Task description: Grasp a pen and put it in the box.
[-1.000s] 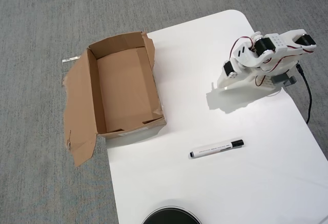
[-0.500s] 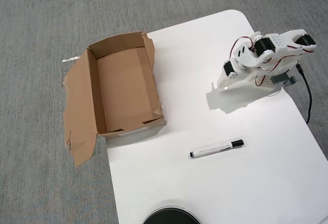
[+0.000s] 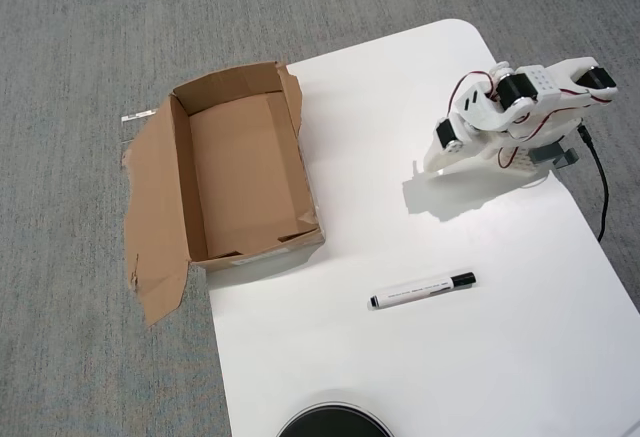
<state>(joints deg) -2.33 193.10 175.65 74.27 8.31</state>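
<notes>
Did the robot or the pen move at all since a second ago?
No, nothing moved. The arm stays folded up at the table's far right, the pen still lies on the white table, and the box is still empty.

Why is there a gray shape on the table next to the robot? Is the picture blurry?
In the overhead view that gray shape is the arm's shadow on the table, cast toward the lower left, so the light comes from the upper right. The picture is sharp: the pen's print shows. No glare.
</notes>
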